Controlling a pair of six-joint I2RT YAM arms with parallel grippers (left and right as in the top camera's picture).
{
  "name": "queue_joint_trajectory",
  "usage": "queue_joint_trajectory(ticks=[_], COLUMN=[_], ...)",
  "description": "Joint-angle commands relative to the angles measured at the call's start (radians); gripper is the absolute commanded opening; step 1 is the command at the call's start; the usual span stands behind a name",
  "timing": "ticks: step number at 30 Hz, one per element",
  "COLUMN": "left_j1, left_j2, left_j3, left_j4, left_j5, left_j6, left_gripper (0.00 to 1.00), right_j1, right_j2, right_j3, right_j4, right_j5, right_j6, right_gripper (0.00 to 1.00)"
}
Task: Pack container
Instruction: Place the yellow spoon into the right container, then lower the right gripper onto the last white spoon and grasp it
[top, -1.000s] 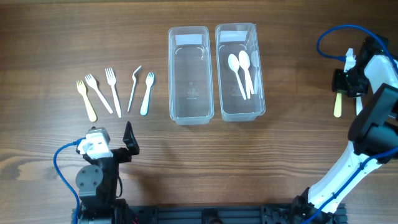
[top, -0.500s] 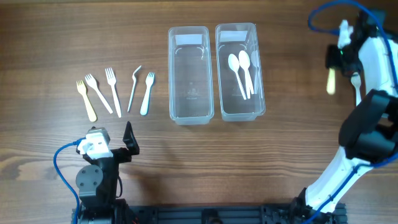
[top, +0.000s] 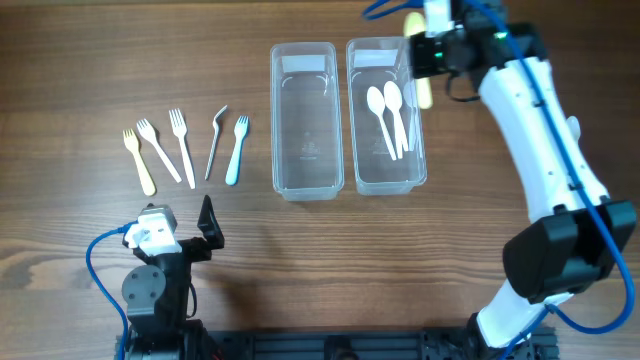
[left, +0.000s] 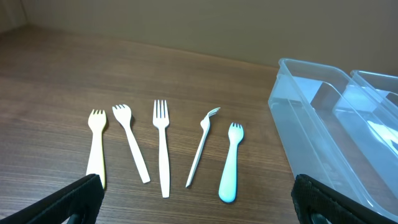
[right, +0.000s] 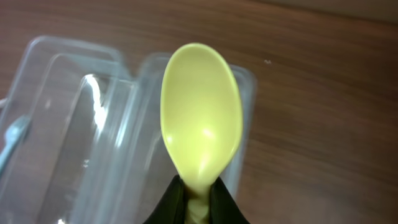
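Centrally on the wooden table (top: 80, 60), two clear plastic containers stood side by side with their long walls just beside each other. The left container (top: 276, 120) was empty. The right container (top: 420, 150) held white spoons (top: 390, 118), at least two of them, lying lengthwise with their bowls toward the far end; whether a third lay among them could not be told. The right gripper (right: 196, 196) hung over the far right corner of the right container, its fingers clamped on the handle of a yellow spoon (right: 200, 124), with the bowl of the spoon sticking out beyond the fingertips above the container's rim. The spoon touched neither container nor table. To the left of the containers and well apart from them, five forks lay in a row: a cream fork (top: 138, 160), two white forks (top: 158, 150) (top: 182, 147), a thin white fork turned on its side (top: 215, 142), and a light blue fork (top: 235, 150) nearest the empty container. The left gripper (left: 199, 199) sat at the near edge of the table below the forks, its fingers spread wide apart and holding nothing.
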Motion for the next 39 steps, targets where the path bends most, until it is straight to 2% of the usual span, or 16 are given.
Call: queue_joint_trajectory(ticks=[1,5,6,8,11,13,15,16,17,20,22,23,26,31,37,39], left_j1=[-0.006,-0.006,-0.006,-0.006,-0.006,-0.006,-0.006,-0.006,-0.006,-0.006,-0.006,-0.006,-0.006,-0.006,-0.006,-0.006], left_j2=[-0.009,-0.009,-0.009,-0.009,-0.009,-0.009,-0.009,-0.009,-0.009,-0.009,-0.009,-0.009,-0.009,-0.009,-0.009,-0.009], left_j3=[-0.006,-0.006,-0.006,-0.006,-0.006,-0.006,-0.006,-0.006,-0.006,-0.006,-0.006,-0.006,-0.006,-0.006,-0.006,-0.006], left_j4=[0.003,0.003,0.003,0.003,0.003,0.003,0.003,0.003,0.003,0.003,0.003,0.003,0.003,0.003,0.003,0.003], left_j5=[0.012,0.012,0.012,0.012,0.012,0.012,0.012,0.012,0.012,0.012,0.012,0.012,0.012,0.012,0.012,0.012], left_j6=[0.019,0.019,0.019,0.019,0.019,0.019,0.019,0.019,0.019,0.019,0.019,0.019,0.019,0.019,0.019,0.019], left_gripper=[1.0,1.0,1.0,1.0,1.0,1.0,1.0,1.0,1.0,1.0,1.0,1.0,1.0,1.0,1.0,1.0], right_j1=[0.072,0.112,0.112,0.112,0.106,0.095,0.071,0.049,0.019,-0.089,-0.17,-0.237,-0.373,-0.556,-0.661,-0.684], right_j2=[0.012,0.06,0.083,0.113,0.1,0.073,0.035,0.009,-0.02,-0.096,-0.132,-0.147,-0.144,-0.099,-0.087,-0.069], right_j3=[-0.062,-0.097,-0.098,-0.098,-0.095,-0.085,-0.06,-0.046,-0.034,-0.027,-0.027,-0.027,-0.028,-0.034,-0.036,-0.061], right_j4=[0.051,0.074,0.075,0.077,0.08,0.073,0.034,0.012,-0.008,-0.055,-0.087,-0.114,-0.145,-0.126,-0.104,-0.072], right_j5=[-0.015,-0.011,-0.012,-0.012,0.05,0.089,0.173,0.221,0.264,0.326,0.327,0.327,0.326,0.314,0.275,0.218], right_j6=[0.061,0.09,0.096,0.095,0.093,0.092,0.093,0.093,0.092,0.072,0.005,-0.07,-0.177,-0.22,-0.223,-0.291], right_gripper=[0.06,0.09,0.17,0.43,0.49,0.59,0.63,0.72,0.78,0.87,0.92,1.0,0.99,1.0,1.0,0.99])
